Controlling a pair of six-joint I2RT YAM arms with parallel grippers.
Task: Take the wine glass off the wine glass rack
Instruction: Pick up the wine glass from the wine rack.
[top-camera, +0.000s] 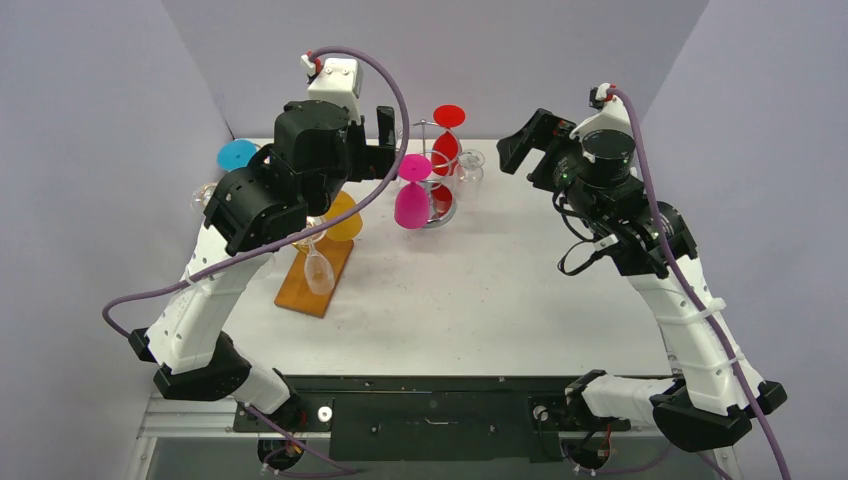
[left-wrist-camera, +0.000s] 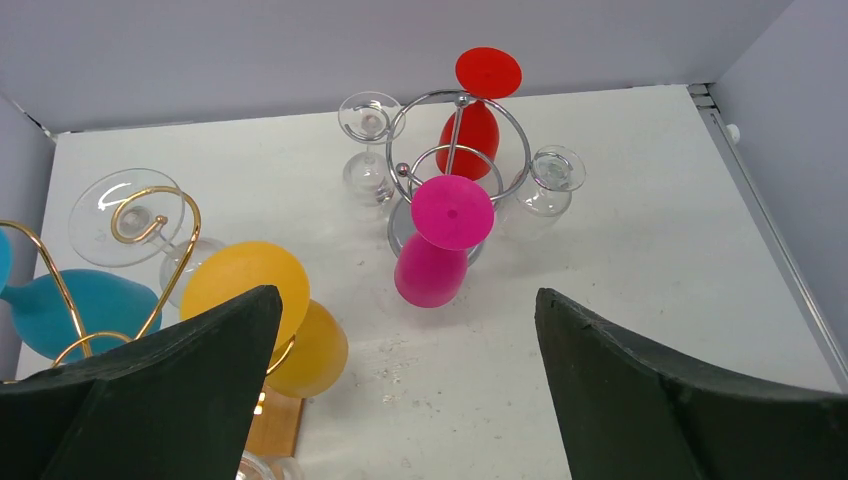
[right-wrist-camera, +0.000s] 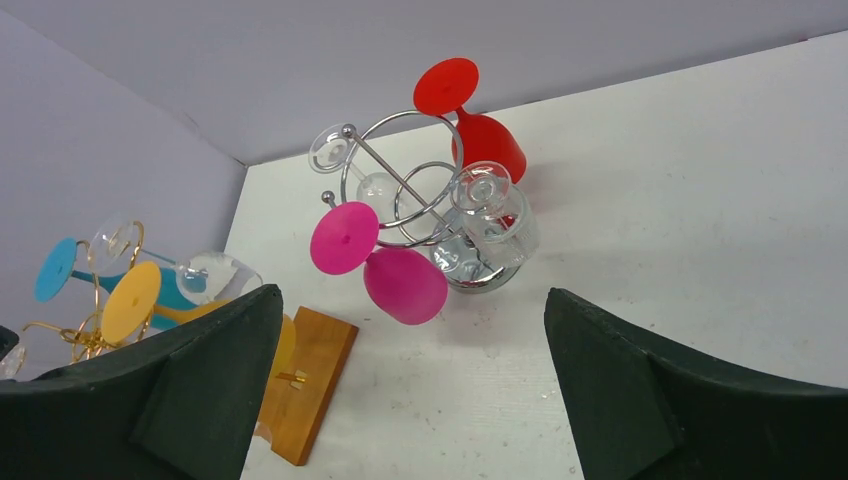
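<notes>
We noted left end effector (left-wrist-camera: 405, 298) and right end effector (right-wrist-camera: 412, 298) both spread. Magenta wine glass (top-camera: 411, 200) hung inverted on chrome rack (top-camera: 438, 218), far centre of desk (top-camera: 500, 280); left arm (top-camera: 290, 170) partly hid the gold rack (top-camera: 300, 290).

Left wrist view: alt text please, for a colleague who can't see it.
A chrome wire rack stands mid-table with a pink wine glass and a red wine glass hanging foot-up, a clear glass on either side. At left, a gold rack carries a yellow glass and a teal glass. The open jaws frame the bottom corners, holding nothing.
</notes>
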